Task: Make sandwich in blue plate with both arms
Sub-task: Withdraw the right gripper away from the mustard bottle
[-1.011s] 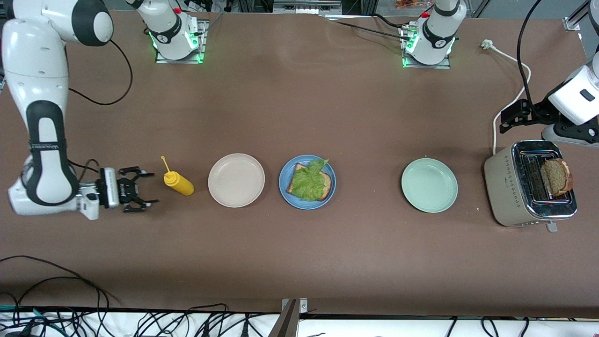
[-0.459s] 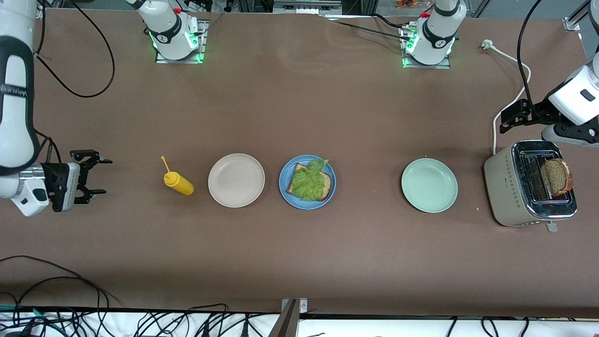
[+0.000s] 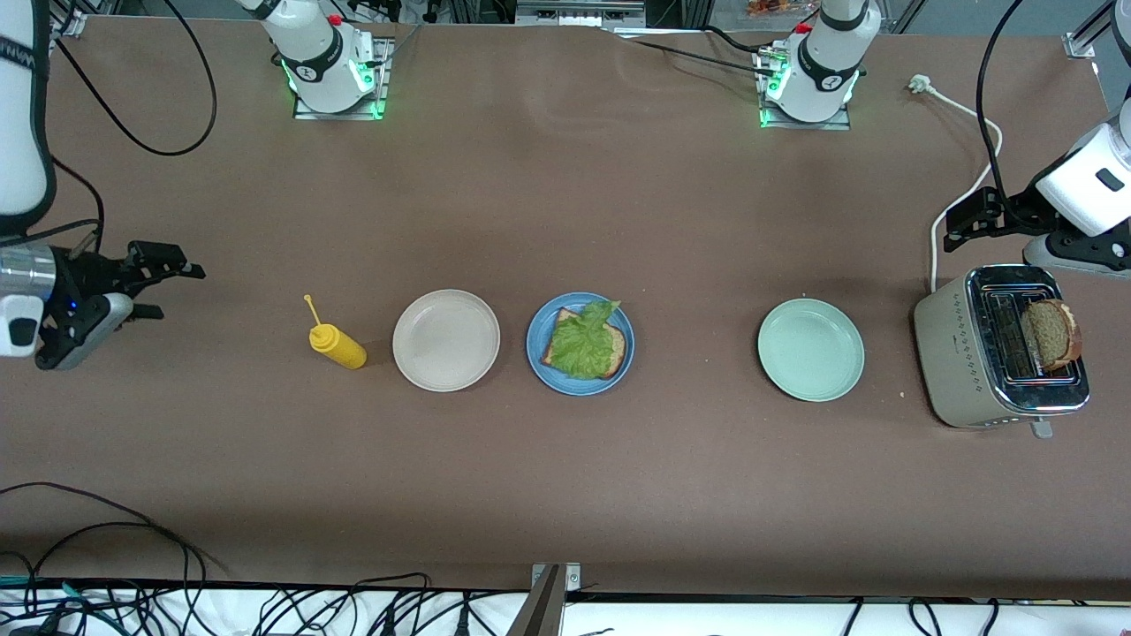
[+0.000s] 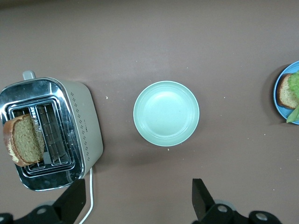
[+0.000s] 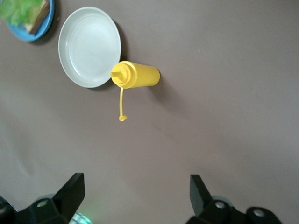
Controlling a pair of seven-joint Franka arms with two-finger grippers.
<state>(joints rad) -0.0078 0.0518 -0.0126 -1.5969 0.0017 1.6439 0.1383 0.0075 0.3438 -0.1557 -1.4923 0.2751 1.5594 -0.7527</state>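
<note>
A yellow plastic squeeze bottle [image 3: 337, 343] stands on the brown counter [image 3: 565, 495], just beside a round beige plate [image 3: 446, 340]. Toward the left arm's end, a pale mint-green round plate [image 3: 811, 350] lies near a beige and chrome toaster [image 3: 994, 358] with white cord [image 3: 959, 190]

Two glossy white jointed arms with black joint sections. Round white bases on metal mounting plates, green light glowing at each base rim, small red button on top, dark ring with a round logo mark. Black cables looping from the right arm [image 3: 22, 106] links; black band with white lettering around one white link. Right gripper [image 3: 163, 283]: black, two-finger, angular bracket-like fingers, silver-grey wrist block just above it with a small blue light. Left gripper [image 3: 963, 225]: black, same build, fixed to a white rounded wrist housing with a dark slot mark; black cable running up from it. Wrist views: black wedge-shaped fingertips [image 4: 202, 198], set wide apart, screw holes in the black mounts.
</note>
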